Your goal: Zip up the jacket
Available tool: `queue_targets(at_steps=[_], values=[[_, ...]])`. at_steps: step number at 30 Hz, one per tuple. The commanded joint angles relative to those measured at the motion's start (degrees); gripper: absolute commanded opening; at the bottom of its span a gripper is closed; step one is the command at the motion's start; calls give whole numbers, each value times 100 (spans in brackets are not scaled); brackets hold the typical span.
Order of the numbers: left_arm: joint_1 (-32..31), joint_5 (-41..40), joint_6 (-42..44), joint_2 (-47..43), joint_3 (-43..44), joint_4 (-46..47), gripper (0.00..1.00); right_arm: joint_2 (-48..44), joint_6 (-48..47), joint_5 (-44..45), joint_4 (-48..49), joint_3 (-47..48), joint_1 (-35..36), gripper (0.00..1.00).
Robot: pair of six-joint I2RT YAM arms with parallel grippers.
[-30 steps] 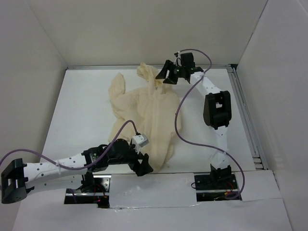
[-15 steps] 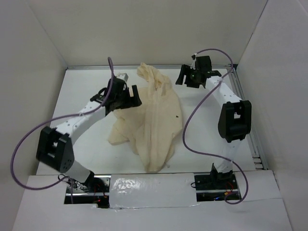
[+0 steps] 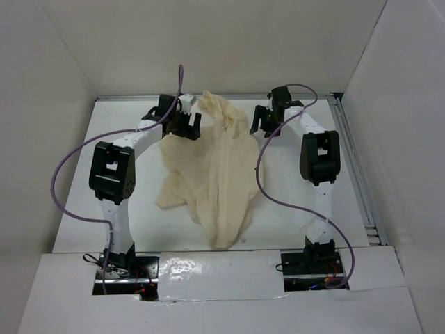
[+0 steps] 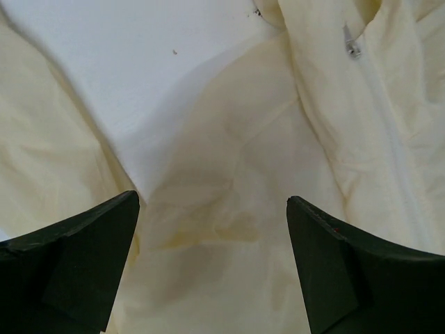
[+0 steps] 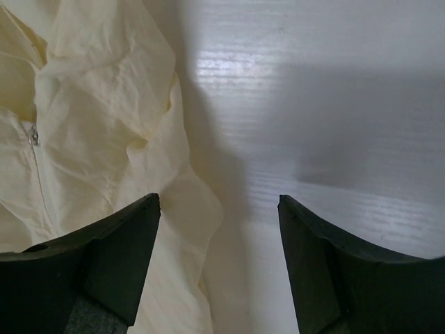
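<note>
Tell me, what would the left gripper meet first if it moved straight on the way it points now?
The left gripper would most likely meet the jacket first: cream fabric fills the gap between its open fingers. How far off is unclear.

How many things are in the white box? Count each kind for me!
jacket: 1
grippers: 2, the left gripper and the right gripper, both open
purple cables: 2, the left cable and the right cable
Total: 5
</note>
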Motion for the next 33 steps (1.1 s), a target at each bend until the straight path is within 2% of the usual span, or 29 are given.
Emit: queue_targets(at_steps=[1,3,6,7,8,9,10,11,12,16,21,22,23,24,25,28,33], values=[[22,475,776,406,268,-91,99,210,108,-244,-163,493,58,75],[22,632,785,424,154,-56,99,290,126,-427,-163,581,76,74],[136,1001,672,415,-4,-64,83,395,152,-604,-128,573,137,70],[171,1055,654,416,-13,-143,68,439,170,-735,-128,581,164,67],[241,1099,636,407,-39,-161,57,474,170,-797,-128,590,172,63],[268,1143,575,398,-57,-170,43,483,187,-841,-136,564,181,50],[294,1169,549,372,-101,-187,13,466,196,-955,-102,546,190,45],[347,1152,522,328,-110,-222,0,440,170,-1052,-75,494,181,32],[373,1082,461,275,-119,-240,0,378,144,-1166,-23,354,199,0],[462,1170,118,-681,-417,49,0,-683,275,-1115,600,-340,234,0],[260,967,143,-2376,-891,515,0,-2642,722,860,1409,-1728,462,0],[199,776,170,-2936,-918,533,0,-3359,871,1229,1611,-1904,515,0],[-2,670,292,-3168,-927,533,0,-3688,908,1894,1700,-2254,559,0],[-100,494,337,-3684,-979,559,0,-4396,934,2222,1866,-2414,699,0],[-371,110,555,-3915,-971,559,0,-4725,926,2817,1894,-2616,787,0],[-854,-480,663,-4768,-814,516,0,-5886,628,3586,1938,-2697,1287,0],[-1313,-676,610,-5778,117,85,0,-7222,-14,4623,1429,-2039,2175,0]])
